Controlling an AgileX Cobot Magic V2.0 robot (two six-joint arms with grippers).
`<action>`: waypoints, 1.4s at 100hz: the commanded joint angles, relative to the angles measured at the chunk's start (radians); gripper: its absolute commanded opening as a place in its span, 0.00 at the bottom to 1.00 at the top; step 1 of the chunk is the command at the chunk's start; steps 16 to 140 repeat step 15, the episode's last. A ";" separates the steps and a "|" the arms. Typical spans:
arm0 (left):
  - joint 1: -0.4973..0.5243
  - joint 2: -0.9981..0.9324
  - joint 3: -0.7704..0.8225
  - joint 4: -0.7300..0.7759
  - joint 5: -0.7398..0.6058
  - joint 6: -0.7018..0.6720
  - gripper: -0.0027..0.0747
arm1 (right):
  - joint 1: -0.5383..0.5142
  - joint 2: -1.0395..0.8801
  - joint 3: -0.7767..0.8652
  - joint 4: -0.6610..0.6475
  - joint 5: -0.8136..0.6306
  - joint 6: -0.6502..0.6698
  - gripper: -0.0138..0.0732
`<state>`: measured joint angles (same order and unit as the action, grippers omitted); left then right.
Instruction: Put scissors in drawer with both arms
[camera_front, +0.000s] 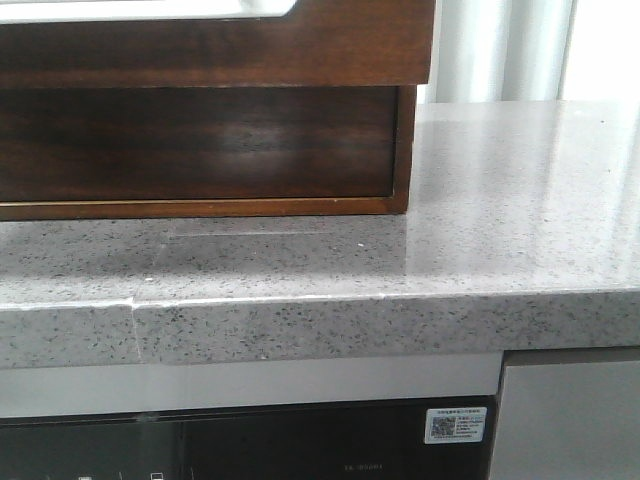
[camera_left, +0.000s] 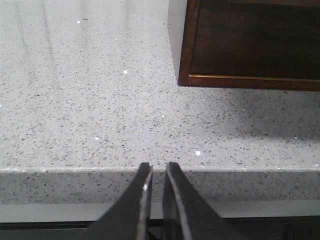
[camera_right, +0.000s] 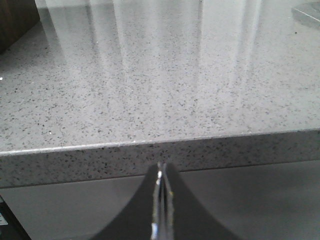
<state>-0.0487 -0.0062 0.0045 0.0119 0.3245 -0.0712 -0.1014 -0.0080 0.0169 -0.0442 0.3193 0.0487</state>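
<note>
The drawer (camera_front: 200, 140) is a glossy dark brown front, closed flush in its wooden cabinet frame (camera_front: 403, 150) at the back left of the counter. It also shows in the left wrist view (camera_left: 255, 40). The scissors are not in view anywhere. Neither arm shows in the front view. My left gripper (camera_left: 157, 165) hangs in front of the counter's front edge, its fingers almost together with a thin slit between them and nothing held. My right gripper (camera_right: 162, 167) is below the counter's edge, further right, shut and empty.
The grey speckled stone counter (camera_front: 500, 190) has a seam (camera_front: 133, 300) in its front edge. Below it are a black appliance front (camera_front: 250, 445) with a white sticker (camera_front: 455, 425) and a grey cupboard door (camera_front: 570, 420). A white object (camera_front: 150, 8) lies on the cabinet.
</note>
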 joint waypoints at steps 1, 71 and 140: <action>0.003 -0.034 0.015 0.001 -0.055 -0.009 0.04 | -0.007 -0.022 0.013 -0.004 -0.019 -0.008 0.02; 0.003 -0.034 0.015 0.001 -0.055 -0.009 0.04 | -0.007 -0.022 0.013 -0.004 -0.019 -0.008 0.02; 0.003 -0.034 0.015 0.001 -0.055 -0.009 0.04 | -0.007 -0.022 0.013 -0.004 -0.019 -0.008 0.02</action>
